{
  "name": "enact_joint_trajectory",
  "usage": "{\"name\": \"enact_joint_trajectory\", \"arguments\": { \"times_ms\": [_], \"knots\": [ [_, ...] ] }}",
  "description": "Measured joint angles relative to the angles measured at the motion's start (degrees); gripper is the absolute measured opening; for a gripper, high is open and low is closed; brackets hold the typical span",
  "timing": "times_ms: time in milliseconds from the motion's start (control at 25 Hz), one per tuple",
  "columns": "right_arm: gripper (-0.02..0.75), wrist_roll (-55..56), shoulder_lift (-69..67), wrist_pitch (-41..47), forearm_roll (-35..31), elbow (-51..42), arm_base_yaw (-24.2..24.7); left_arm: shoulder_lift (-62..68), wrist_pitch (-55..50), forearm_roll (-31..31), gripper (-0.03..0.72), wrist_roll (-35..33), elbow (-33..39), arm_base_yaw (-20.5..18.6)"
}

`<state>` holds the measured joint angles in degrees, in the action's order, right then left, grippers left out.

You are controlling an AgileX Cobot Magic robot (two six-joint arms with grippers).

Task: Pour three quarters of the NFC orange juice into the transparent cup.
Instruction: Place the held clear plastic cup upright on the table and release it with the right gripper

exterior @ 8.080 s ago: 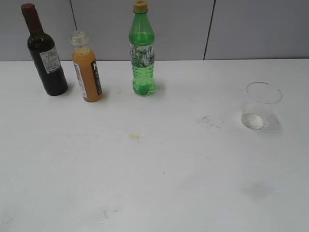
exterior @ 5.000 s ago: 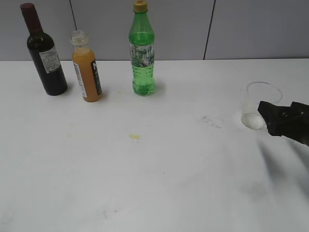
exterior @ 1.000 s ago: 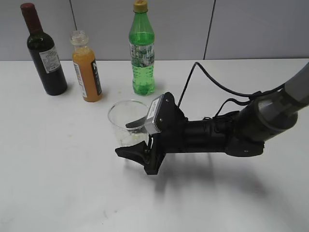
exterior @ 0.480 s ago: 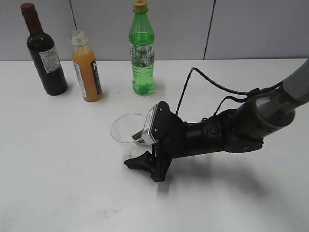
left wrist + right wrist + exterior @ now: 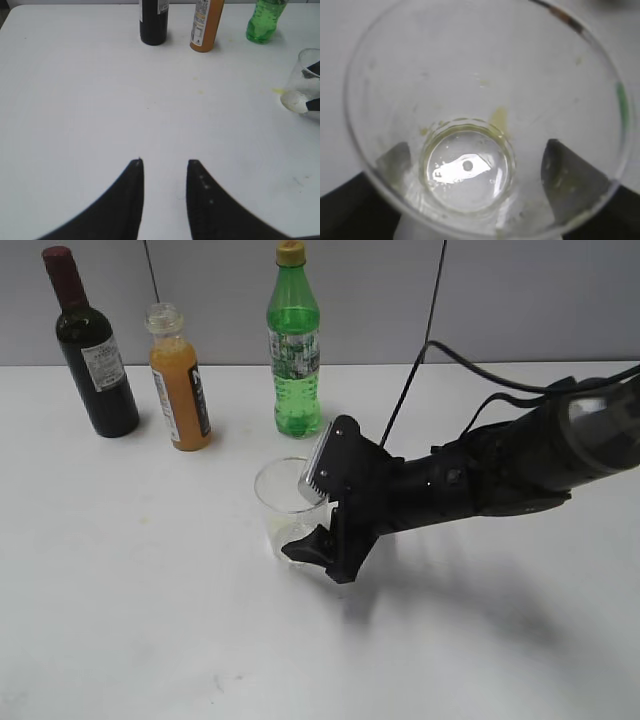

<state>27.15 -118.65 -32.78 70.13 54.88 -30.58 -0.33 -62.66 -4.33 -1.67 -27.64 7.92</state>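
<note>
The NFC orange juice (image 5: 180,390) stands capless at the back left, between two other bottles; it also shows in the left wrist view (image 5: 205,25). The transparent cup (image 5: 285,502) is upright at the table's middle, with only a trace of liquid at its bottom (image 5: 467,170). My right gripper (image 5: 302,515) is open around the cup, one finger on each side (image 5: 570,175). The cup's base touches the table. My left gripper (image 5: 165,162) is open and empty over bare table, out of the exterior view, with the cup (image 5: 305,85) at its far right.
A dark wine bottle (image 5: 95,360) stands left of the juice and a green bottle with a yellow cap (image 5: 294,350) behind the cup. The right arm's cable (image 5: 420,370) arcs over the table. Small yellow stains (image 5: 277,90) mark the white table.
The right arm came in, took the cup from the table's right side and carried it to the middle. In the last second, cup and gripper shifted slightly right.
</note>
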Motion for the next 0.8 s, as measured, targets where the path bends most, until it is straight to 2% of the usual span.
{"name": "enact_joint_trajectory", "arguments": {
  "times_ms": [160,320,360,600,680,800],
  "knots": [
    [0.622,10.57,3.88,5.58,10.71,-0.13,0.0,0.0,0.0,0.0,0.239,0.0,0.0,0.0],
    [0.601,25.53,5.83,6.57,28.54,-1.23,0.0,0.0,0.0,0.0,0.239,0.0,0.0,0.0],
    [0.597,28.16,6.3,6.57,30.71,-1.55,0.0,0.0,0.0,0.0,0.239,0.0,0.0,0.0],
    [0.592,35.25,11.07,9.9,34.34,-3.17,1.5,0.0,0.0,0.0,0.239,0.0,0.0,0.0],
    [0.592,35.51,13.5,13.39,34.44,-3.67,2.57,0.0,0.0,0.0,0.239,0.0,0.0,0.0],
    [0.592,35.8,17.28,24.0,34.58,-4.5,3.12,0.0,0.0,0.0,0.239,0.0,0.0,0.0]
  ]
}}
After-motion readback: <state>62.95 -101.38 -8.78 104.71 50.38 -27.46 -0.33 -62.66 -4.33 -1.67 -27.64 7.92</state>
